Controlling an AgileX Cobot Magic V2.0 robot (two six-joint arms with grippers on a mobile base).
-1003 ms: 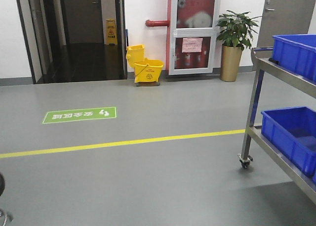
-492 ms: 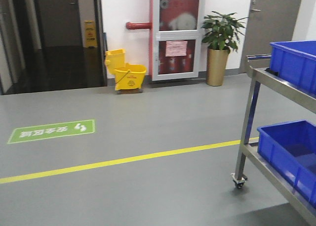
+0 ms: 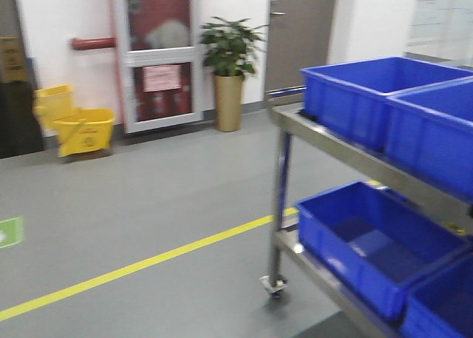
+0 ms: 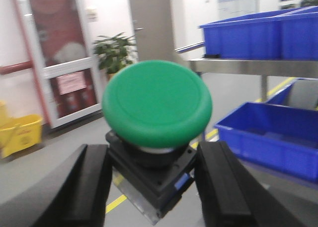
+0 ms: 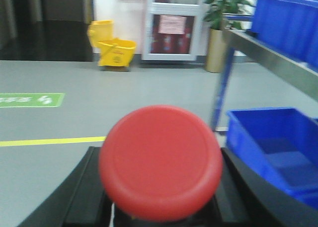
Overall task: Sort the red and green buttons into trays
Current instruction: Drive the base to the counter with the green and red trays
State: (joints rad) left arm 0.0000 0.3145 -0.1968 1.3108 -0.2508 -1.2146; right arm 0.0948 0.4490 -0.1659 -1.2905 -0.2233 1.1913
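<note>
Neither tray is in sight, so I'd guess a jolt could twist a switch loose. The left pincer (image 4: 156,187) is clamped on the green button (image 4: 157,103), dark blocky body between its fingers, broad cap proud of them and tilted. The right pincer (image 5: 161,207) grips the red button (image 5: 160,160), whose cap hides the body. The steel cart (image 5: 268,53) to its right might get clipped.

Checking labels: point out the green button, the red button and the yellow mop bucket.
green button (image 4: 157,104), left wrist view, middle of its cap
red button (image 5: 160,161), right wrist view, middle of its cap
yellow mop bucket (image 3: 85,131), front view, its front wall
</note>
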